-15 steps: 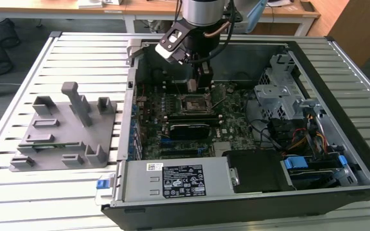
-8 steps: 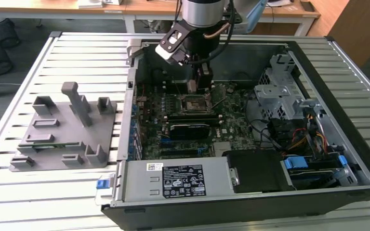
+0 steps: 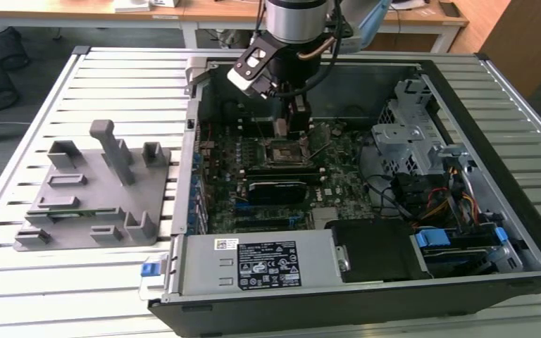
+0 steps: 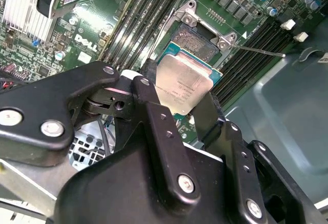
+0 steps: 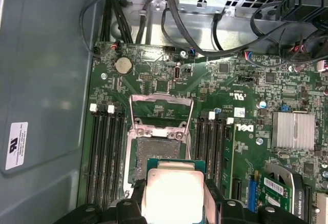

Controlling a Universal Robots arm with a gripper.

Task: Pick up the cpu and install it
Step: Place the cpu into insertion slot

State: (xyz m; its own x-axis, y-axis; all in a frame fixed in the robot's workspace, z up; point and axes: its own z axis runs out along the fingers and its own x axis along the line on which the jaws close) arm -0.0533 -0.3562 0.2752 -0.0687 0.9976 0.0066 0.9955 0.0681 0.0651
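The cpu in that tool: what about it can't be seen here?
Underside of the cpu: faces away in both wrist views.
Its near edge: covered by the tool in the second wrist view, cut off by the picture's edge in the first wrist view.
Gap to the socket: the cpu overlaps it in both wrist views; the tool blocks it in the exterior view.

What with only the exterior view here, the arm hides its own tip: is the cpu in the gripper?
Observer: Yes. In the second wrist view the gripper is shut on the cpu, silver top showing.
Operator: Is the socket open?
Observer: Yes. In the first wrist view the socket is bare, its frame swung up.
Operator: Cpu seated yet?
Observer: No. It hangs short of the socket, overlapping one edge in the second wrist view.
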